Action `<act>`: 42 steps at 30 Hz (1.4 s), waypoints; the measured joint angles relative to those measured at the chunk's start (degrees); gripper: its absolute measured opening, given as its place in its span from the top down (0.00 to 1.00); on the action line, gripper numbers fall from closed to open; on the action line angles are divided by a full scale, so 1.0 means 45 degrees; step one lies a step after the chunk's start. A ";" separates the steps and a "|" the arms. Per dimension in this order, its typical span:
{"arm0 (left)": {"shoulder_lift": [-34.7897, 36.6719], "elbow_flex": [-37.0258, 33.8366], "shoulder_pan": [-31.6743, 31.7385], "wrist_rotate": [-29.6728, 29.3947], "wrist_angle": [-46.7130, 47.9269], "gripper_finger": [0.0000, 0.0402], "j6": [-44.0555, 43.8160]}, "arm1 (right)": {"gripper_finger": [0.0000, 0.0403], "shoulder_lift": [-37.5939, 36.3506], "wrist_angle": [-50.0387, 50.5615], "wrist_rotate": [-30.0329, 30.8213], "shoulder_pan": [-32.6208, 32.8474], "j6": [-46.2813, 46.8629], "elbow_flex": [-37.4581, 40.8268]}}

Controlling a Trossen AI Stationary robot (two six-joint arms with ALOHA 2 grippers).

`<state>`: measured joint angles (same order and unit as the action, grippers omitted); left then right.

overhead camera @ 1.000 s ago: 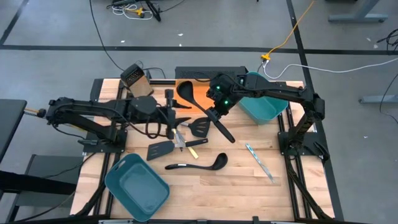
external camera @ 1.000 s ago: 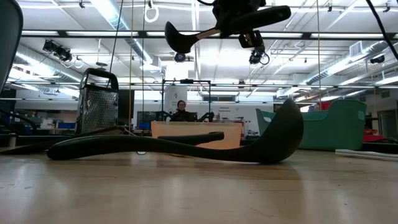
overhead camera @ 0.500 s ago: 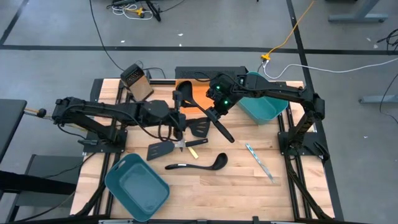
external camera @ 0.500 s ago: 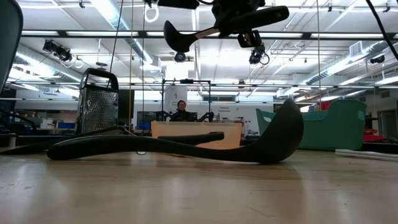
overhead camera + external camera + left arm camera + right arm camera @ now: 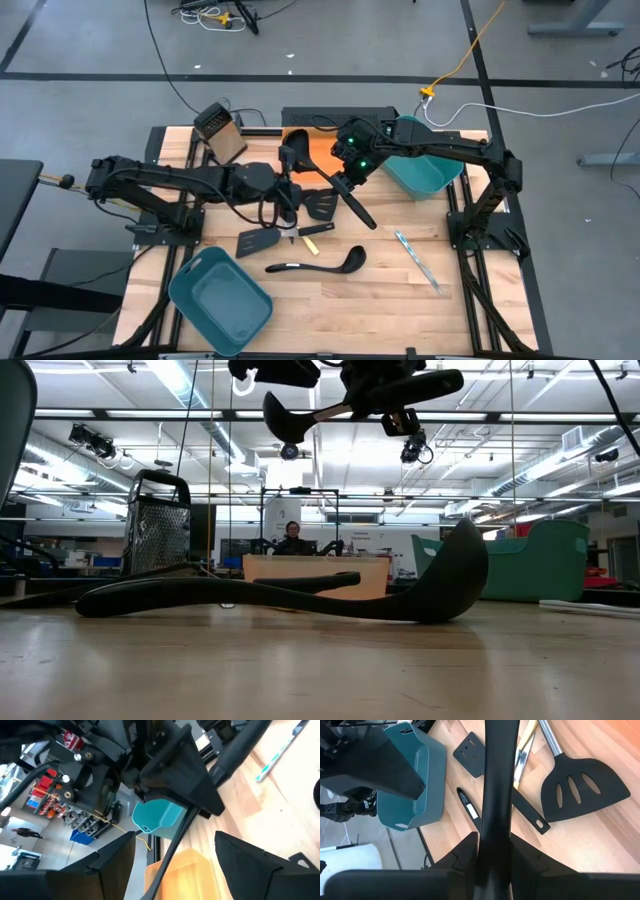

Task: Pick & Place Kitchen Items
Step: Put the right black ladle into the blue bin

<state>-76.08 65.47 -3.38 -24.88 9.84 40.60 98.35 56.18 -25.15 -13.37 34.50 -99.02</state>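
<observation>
Two grippers of mine meet over the middle of the table. My right gripper is clamped on the thick black handle of one ladle and holds it in the air. That wrist's view fills its centre with the smooth matte handle, pinched between my fingers. The low view alone proves the lift: the ladle hangs level, high above the wood, its rounded bowl to one side. Just beside it, my left gripper has its jaws spread wide and grips nothing. Its wrist view shows the ladle's slim shank running between my two fingers; I cannot tell whether they touch it. Under my hands lie a flat black slotted spatula with three oval slots, pale yellow-handled pieces touching it, and a second spatula nearer the front. The second ladle lies on its side towards the front edge, long and curved, and looms large in the low view. Slim silver cutlery lies well apart, to my right. Farther back are the deep orange bin, a teal bin and a perforated metal grater. Another teal bin sits at my front left. Far across the room a person sits behind a desk.
</observation>
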 joint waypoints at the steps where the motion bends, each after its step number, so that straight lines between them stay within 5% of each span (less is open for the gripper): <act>1: -0.0003 0.0000 0.0002 -0.0002 0.0019 0.32 0.0031 | 0.78 0.0000 0.0000 0.0000 0.0000 0.0001 0.0000; 42: -0.1101 0.0010 0.0619 0.0102 -0.0070 0.32 0.2356 | 0.77 0.0000 -0.0010 -0.1627 0.0019 0.0262 0.0000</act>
<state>-81.03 65.52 -0.60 -24.43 9.52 51.20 98.35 56.14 -32.47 -13.28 35.68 -99.02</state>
